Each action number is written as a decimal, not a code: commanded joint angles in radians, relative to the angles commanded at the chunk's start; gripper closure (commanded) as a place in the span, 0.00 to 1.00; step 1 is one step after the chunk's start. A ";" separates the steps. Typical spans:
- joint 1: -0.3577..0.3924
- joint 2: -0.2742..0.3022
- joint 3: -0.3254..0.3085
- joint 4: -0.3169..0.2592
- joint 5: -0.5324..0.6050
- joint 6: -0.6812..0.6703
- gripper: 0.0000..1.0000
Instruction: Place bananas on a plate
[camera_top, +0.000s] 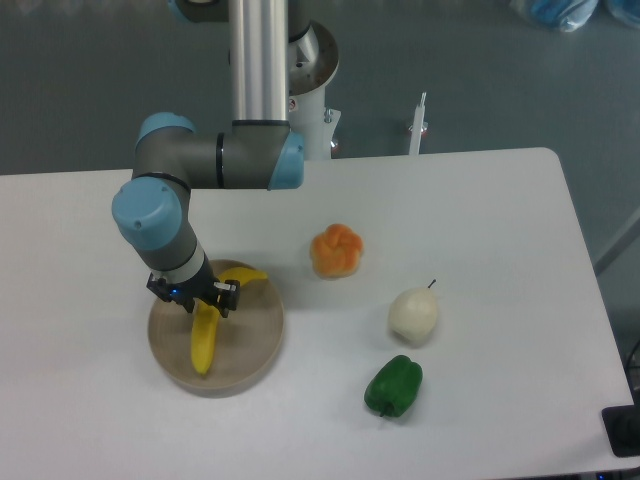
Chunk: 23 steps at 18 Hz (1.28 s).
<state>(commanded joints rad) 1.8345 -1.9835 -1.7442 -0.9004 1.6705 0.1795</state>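
The yellow banana (205, 345) lies on the round beige-tan plate (260, 345) at the front left of the table. One end points toward the plate's front, and the curved end (248, 276) reaches the back rim. My gripper (194, 297) hangs straight down over the banana's bend, at the back left of the plate. The fingertips show on either side of the banana. Black finger links stick out on both sides of the wrist, so the jaws look spread apart. The banana appears to rest on the plate.
An orange pumpkin-like fruit (337, 250) sits right of the plate. A white pear-like fruit (414, 314) and a green pepper (394, 386) lie further right and toward the front. The arm's base column (260, 60) stands at the table's back edge.
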 joint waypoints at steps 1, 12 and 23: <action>0.014 0.006 0.000 -0.002 0.000 0.000 0.00; 0.254 0.032 0.081 0.003 0.132 0.495 0.00; 0.434 0.045 0.184 -0.008 0.100 0.913 0.00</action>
<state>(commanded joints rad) 2.2688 -1.9390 -1.5601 -0.9081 1.7702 1.0920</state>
